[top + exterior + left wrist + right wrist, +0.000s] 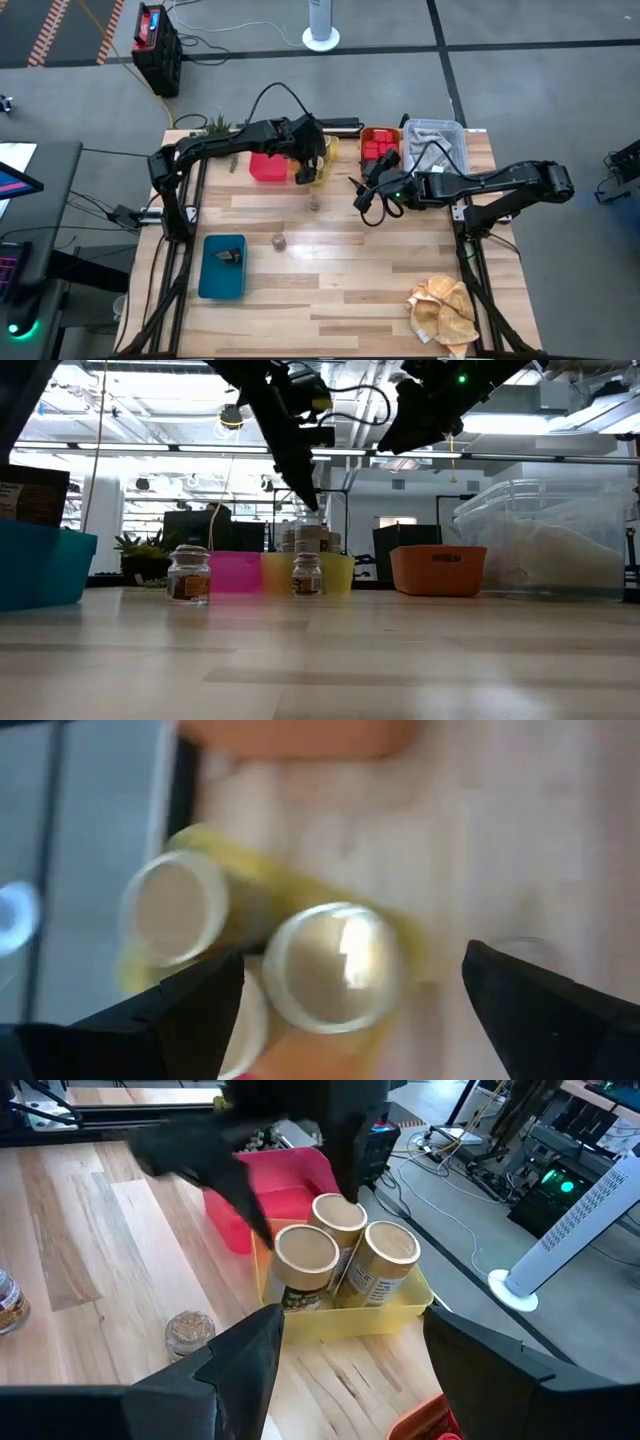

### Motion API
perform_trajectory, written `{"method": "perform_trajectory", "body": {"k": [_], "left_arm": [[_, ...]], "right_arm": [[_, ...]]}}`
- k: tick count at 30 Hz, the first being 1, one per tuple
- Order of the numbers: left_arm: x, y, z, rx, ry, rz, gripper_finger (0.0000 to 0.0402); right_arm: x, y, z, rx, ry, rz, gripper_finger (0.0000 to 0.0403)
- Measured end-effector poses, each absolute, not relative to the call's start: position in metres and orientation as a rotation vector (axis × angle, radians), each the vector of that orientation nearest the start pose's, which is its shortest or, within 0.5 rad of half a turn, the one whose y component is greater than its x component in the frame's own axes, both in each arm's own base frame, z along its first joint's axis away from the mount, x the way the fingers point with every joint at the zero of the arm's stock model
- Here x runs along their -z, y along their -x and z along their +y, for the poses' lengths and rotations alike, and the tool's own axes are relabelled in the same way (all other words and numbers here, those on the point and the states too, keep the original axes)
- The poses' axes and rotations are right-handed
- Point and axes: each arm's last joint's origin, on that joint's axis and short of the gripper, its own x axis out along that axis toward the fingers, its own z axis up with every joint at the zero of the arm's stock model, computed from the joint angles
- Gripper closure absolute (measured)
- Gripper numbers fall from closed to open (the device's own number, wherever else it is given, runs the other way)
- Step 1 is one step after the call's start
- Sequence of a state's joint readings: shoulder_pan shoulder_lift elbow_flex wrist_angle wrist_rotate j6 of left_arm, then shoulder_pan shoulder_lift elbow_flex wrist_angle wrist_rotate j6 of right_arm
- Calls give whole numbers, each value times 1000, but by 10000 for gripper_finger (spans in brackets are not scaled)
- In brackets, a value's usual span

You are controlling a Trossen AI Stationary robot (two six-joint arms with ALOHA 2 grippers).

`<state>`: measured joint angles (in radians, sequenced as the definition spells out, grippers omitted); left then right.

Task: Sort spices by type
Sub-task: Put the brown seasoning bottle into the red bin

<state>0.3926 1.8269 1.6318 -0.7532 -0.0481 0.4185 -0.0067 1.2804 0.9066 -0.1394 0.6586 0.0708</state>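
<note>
On the high view, a small jar (279,240) stands at centre, the blue tray (222,268) at its nine o'clock; another jar (315,203) stands toward twelve. Beyond, three tan cans (340,1258) fill the yellow tray (345,1315). The left gripper (312,166) hangs over them, fingers wide, empty. The right gripper (361,190), at three o'clock, is part open, empty.

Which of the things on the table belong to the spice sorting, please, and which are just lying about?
Job:
tan cylinders in the yellow tray
glass jars on the bare table
red tins in the orange tray
pink tray
blue tray

Lying about:
beige cloth
clear bin
</note>
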Motion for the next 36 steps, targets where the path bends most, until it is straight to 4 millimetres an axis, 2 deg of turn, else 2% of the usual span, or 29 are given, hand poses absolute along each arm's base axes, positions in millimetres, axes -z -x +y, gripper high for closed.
{"method": "perform_trajectory", "body": {"k": [4,10,14,19,23,28,36], "left_arm": [[-290,-366,127,-45,-221,1048,54],[-255,-368,82,118,-301,1149,62],[-244,-374,63,157,-383,1112,65],[-242,-380,61,119,-372,1051,66],[-232,-379,63,108,-328,1032,66],[-217,-378,69,62,-285,987,66],[-211,-379,81,18,-259,969,66]], "right_arm": [[-274,-270,-20,668,112,523,127],[-274,-255,-18,697,65,591,127],[-272,-246,-12,746,76,595,127],[-273,-230,-6,760,78,548,127],[-281,-220,0,741,47,495,127],[-282,-218,9,699,49,482,127],[-282,-218,10,692,63,486,127]]}}
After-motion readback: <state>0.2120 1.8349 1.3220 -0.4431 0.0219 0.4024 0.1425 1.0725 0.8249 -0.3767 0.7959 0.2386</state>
